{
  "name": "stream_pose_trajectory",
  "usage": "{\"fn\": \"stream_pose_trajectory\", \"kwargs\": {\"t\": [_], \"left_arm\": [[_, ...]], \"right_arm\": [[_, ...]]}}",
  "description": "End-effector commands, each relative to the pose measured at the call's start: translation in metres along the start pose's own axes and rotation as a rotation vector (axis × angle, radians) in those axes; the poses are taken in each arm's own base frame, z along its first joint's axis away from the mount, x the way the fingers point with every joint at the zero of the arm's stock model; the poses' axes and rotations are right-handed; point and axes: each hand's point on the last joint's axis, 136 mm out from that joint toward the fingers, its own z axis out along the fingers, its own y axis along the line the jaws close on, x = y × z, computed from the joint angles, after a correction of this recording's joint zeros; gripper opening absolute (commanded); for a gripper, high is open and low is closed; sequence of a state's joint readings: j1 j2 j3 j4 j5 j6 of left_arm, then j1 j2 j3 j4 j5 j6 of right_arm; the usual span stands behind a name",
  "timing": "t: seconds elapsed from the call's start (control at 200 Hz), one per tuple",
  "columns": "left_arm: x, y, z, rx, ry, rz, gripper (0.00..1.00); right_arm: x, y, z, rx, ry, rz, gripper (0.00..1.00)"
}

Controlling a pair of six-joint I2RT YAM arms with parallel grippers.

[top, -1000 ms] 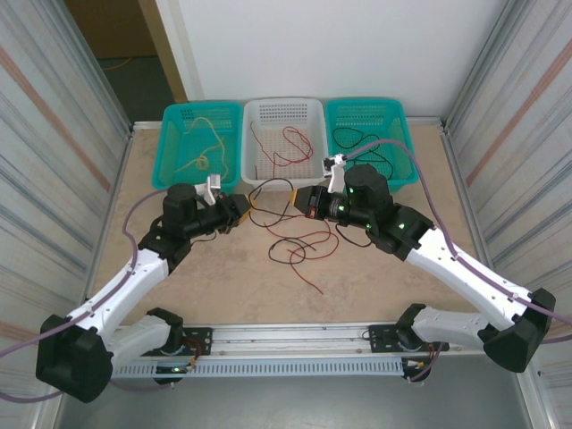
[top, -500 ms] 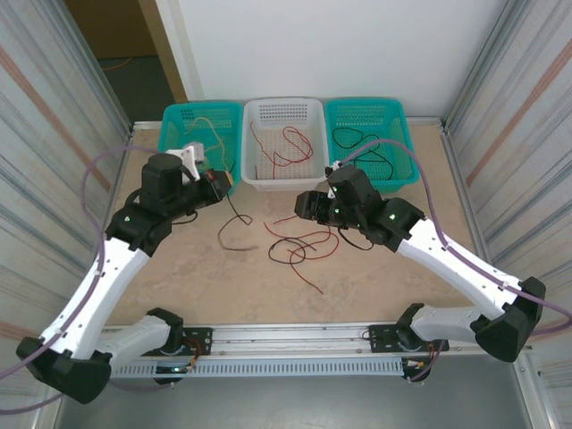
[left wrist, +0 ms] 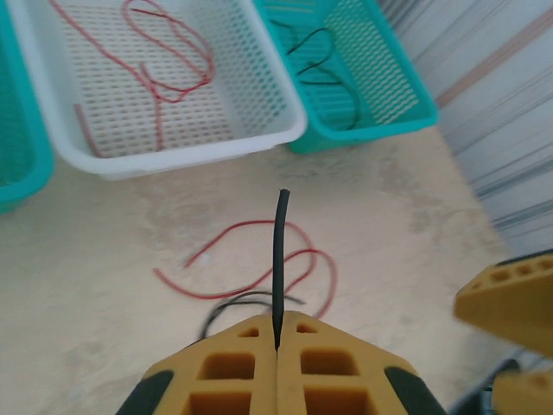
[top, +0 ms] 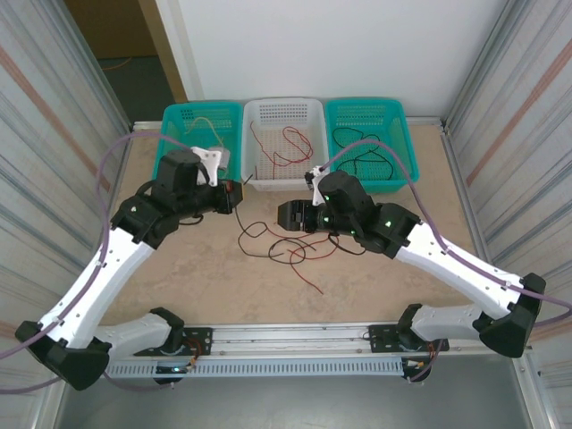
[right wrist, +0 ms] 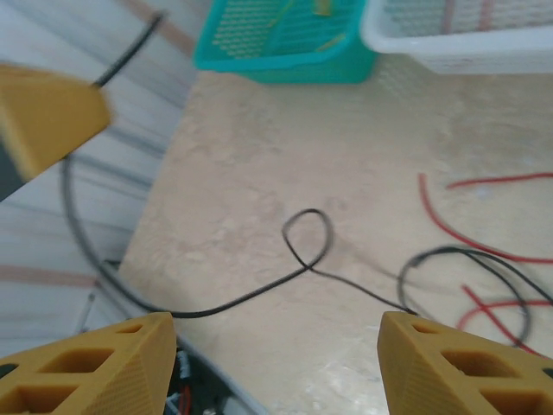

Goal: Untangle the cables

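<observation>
Left pincer (left wrist: 277,333) clamping black cable (left wrist: 280,251) end, right pincer (right wrist: 275,337) gaping wide over bench (right wrist: 251,147), black cable trailing into red cables (left wrist: 251,224) lying tangled mid-bench, before white basket (left wrist: 173,159).

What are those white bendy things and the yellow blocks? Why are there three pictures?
The white bendy things are two robot arms. Each ends in a gripper, a hand with two yellow fingers. One picture looks down from above. The other two come from little cameras on the wrists, so the fingers look huge. The left gripper is pinched shut on a thin black cable. The right gripper is open and holds nothing. On the table lie loose red cables, tangled with black. Three baskets stand at the back, each with cables of one colour: the left teal basket yellowish, the white basket red, the right teal basket black.
</observation>
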State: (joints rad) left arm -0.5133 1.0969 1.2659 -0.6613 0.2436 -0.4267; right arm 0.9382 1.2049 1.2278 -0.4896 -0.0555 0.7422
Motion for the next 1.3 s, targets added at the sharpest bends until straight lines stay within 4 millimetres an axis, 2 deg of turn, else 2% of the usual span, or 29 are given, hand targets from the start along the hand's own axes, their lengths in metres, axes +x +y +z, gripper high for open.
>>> {"fn": "stream_pose_trajectory", "kwargs": {"t": [0.0,0.235,0.421,0.521,0.777,0.842,0.872,0.957,1.007,1.147,1.298], "left_arm": [[-0.017,-0.039,-0.007,0.233,0.003,-0.087,0.0],[-0.026,-0.057,-0.008,0.321,0.026,-0.114,0.0],[-0.029,-0.061,-0.008,0.343,0.03,-0.133,0.0],[-0.028,-0.06,-0.009,0.342,0.031,-0.133,0.0],[-0.029,-0.048,-0.008,0.32,0.028,-0.172,0.0],[-0.029,-0.043,-0.006,0.309,0.024,-0.191,0.0],[-0.029,-0.04,-0.006,0.303,0.023,-0.2,0.07],[-0.027,-0.029,-0.005,0.277,0.012,-0.229,0.39],[-0.025,-0.024,-0.004,0.271,0.003,-0.245,0.51],[-0.012,-0.013,-0.001,0.277,-0.021,-0.293,0.66],[0.006,-0.009,0.009,0.337,-0.032,-0.352,0.7]], "right_arm": [[-0.013,0.04,-0.01,-0.117,-0.034,-0.109,0.62],[0.001,0.063,0.005,-0.078,0.025,-0.239,0.61],[0.002,0.053,0.022,0.046,0.039,-0.291,0.57],[0.006,0.054,0.027,0.049,0.053,-0.306,0.47],[0.004,0.058,0.023,0.035,0.037,-0.319,0.05],[0.002,0.061,0.019,0.021,0.015,-0.318,0.0],[-0.002,0.061,0.015,0.02,-0.004,-0.315,0.0],[-0.017,0.059,0.002,0.02,-0.059,-0.286,0.0],[-0.029,0.058,-0.008,0.006,-0.097,-0.252,0.0],[-0.061,0.054,-0.036,-0.059,-0.197,-0.147,0.0],[-0.086,0.047,-0.063,-0.09,-0.292,-0.07,0.0]]}}
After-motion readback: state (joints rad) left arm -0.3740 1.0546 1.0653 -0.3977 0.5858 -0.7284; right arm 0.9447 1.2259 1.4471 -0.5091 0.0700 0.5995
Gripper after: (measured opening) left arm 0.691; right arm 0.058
